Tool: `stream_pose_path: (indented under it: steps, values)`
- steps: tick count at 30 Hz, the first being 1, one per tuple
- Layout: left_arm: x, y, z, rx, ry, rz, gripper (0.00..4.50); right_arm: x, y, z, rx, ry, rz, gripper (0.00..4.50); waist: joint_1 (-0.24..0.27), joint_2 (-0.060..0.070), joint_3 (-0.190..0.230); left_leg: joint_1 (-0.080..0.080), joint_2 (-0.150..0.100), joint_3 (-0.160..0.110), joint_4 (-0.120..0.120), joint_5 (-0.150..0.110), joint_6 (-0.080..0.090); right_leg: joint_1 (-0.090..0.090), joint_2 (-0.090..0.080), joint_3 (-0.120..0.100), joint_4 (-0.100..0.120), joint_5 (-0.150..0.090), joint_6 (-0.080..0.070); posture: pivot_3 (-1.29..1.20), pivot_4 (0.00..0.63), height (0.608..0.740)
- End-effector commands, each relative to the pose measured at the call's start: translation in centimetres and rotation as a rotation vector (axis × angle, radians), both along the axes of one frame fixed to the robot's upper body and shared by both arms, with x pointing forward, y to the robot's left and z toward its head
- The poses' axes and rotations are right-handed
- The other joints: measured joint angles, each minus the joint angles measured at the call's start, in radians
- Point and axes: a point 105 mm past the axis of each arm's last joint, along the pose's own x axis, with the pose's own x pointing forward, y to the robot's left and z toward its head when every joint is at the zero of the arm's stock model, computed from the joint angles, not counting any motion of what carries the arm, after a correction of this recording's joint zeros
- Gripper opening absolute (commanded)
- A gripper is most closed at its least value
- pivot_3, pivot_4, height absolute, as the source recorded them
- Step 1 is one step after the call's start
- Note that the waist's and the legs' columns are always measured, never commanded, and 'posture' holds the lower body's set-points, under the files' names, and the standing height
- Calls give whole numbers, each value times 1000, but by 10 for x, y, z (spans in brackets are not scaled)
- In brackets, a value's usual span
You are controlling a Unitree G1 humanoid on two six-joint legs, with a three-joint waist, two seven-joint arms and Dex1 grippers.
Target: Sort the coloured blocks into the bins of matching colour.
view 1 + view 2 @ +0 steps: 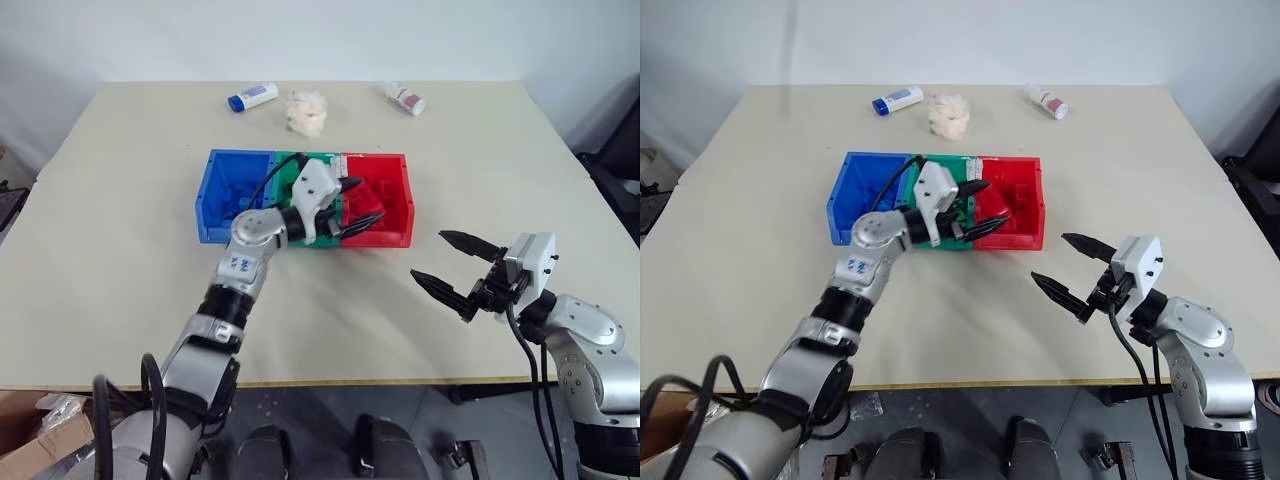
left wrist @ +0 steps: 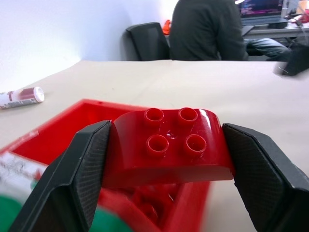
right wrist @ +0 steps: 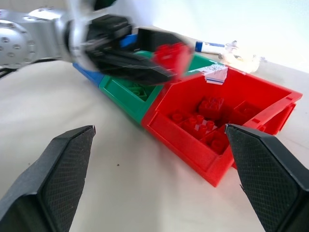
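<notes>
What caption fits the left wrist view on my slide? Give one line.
Left gripper holding a red block between its fingers above the red bin.

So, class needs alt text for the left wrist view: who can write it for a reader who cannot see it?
A red block with four studs sits between the two black fingers of the left claw, above the red bin that already holds red blocks. Beyond lie a beige table, a white tube and a seated person.
</notes>
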Motion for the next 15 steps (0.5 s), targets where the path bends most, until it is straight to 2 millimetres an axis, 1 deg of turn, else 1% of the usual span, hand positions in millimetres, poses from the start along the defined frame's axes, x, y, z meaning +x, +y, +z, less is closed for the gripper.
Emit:
stream_pose_path:
  steps: [1,4,8,10,12,13,15]
  values:
    - [11,-9,13,-20,-49,23,4471,-9,1,18,13,-91,-30,4500,0,0,0,-1,0,0,0,0,1,0,0,0,-1,1,1,0,150,740]
    - [12,-16,14,-17,-44,2,4471,-12,0,18,9,-95,-51,4500,-5,0,0,-1,-1,0,-1,-1,2,0,0,0,-4,2,2,0,150,740]
    - [16,-12,10,7,-34,20,4471,-14,0,16,0,-83,-56,4500,-3,0,0,-1,-1,0,-3,-1,2,0,0,-1,-4,2,2,0,150,740]
    - [12,-3,1,26,-21,-24,4471,-14,1,15,-8,-72,-47,4500,-3,0,0,-1,-1,0,-3,-1,2,0,0,-1,-4,2,2,0,150,740]
    - [1,8,-9,44,3,-112,4471,-13,1,14,-24,-59,-29,4500,-7,0,0,-2,-1,0,-3,-1,2,0,0,0,-4,2,3,0,150,740]
    - [-5,13,-12,43,7,-149,4471,-12,1,13,-30,-54,-21,4500,-11,0,0,-1,-1,0,-3,-1,2,0,0,0,-4,2,3,0,150,740]
    - [-19,31,-13,13,1,-188,4471,-10,1,13,-53,-41,5,4500,-14,0,0,-1,-1,0,-2,-1,2,0,0,0,-2,2,2,0,150,740]
